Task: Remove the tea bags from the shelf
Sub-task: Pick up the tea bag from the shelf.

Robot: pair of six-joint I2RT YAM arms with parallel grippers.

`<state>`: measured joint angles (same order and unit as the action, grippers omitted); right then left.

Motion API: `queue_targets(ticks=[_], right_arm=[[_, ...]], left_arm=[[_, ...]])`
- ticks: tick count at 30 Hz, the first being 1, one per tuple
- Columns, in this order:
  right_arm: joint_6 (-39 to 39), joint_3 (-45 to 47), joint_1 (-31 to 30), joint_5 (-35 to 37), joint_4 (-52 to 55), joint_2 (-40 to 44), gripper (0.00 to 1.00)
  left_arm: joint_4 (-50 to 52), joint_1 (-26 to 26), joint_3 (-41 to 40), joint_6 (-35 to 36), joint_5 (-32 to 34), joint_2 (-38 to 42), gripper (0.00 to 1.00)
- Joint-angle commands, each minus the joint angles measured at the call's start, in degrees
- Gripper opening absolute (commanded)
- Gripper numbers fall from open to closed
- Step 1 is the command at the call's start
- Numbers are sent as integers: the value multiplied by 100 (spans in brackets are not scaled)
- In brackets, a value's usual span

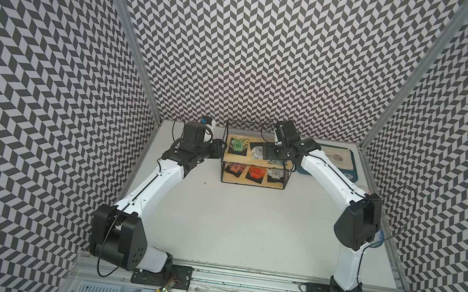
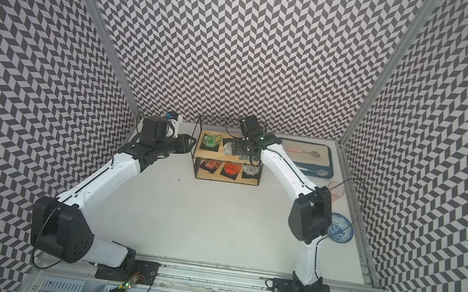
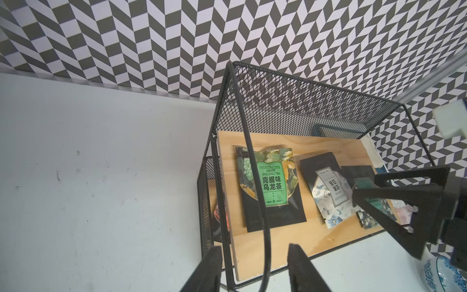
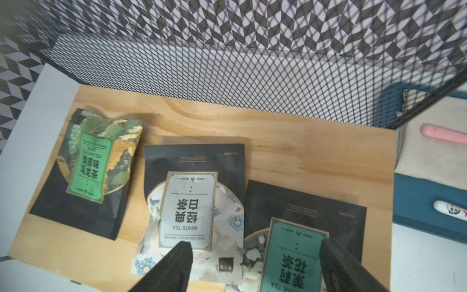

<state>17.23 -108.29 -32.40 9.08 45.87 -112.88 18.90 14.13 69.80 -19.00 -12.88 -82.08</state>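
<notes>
The shelf (image 1: 237, 159) stands at the back of the counter (image 1: 247, 222). Its long axis runs side to side along the rear wall, with the mesh rail (image 4: 227, 75) at the back. All six tea bags lie flat on it.

On the upper board, the green tea bag (image 4: 88, 172) lies at the left arm's end. Its long axis runs roughly front to back, slightly skewed, with the leafy end toward the mesh rail and the black end toward the front. The white tea bag (image 4: 192, 209) and the teal tea bag (image 4: 290, 252) point the opposite way, black ends toward the mesh rail, and appear to meet edge to edge.

On the lower board, the pink tea bag (image 1: 235, 169), orange-red tea bag (image 1: 256, 173) and silver tea bag (image 1: 275, 174) sit in a row. They are too small to tell which way they point.

The right gripper (image 4: 255, 273) hovers low over the upper board. Its jaws are spread wide, one over the white tea bag and one over the teal, grasping nothing. The left gripper (image 3: 255, 268) is at the shelf's left end, jaws parted with the end wire between them.
</notes>
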Motion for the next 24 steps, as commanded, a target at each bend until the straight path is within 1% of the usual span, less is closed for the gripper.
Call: queue_targets(ticks=[1, 5, 8, 11, 14, 17, 19, 21, 24], right_arm=[[224, 192, -132, 517, -22, 267, 86], [272, 616, -220, 502, -312, 483, 88], [302, 620, -262, 630, -290, 499, 90], [281, 638, -267, 571, -358, 498, 90], [136, 378, -317, 610, -407, 434, 90], [-13, 30, -353, 456, -518, 349, 90], [-114, -98, -421, 504, -642, 271, 91], [-154, -278, -468, 438, -619, 107, 94], [-168, -493, -502, 339, -558, -241, 94]], left_arm=[[-147, 46, -28, 48, 44, -56, 46], [-159, 64, -45, 38, 59, -54, 47], [-158, 72, -43, 37, 61, -65, 47], [-158, 68, -52, 33, 71, -58, 46], [-149, 83, -30, 36, 61, -46, 46], [-141, 89, -11, 37, 80, -44, 46], [-120, 85, 14, 46, 78, -36, 46], [-115, 90, 23, 53, 76, -52, 46], [-114, 90, 17, 54, 93, -59, 46]])
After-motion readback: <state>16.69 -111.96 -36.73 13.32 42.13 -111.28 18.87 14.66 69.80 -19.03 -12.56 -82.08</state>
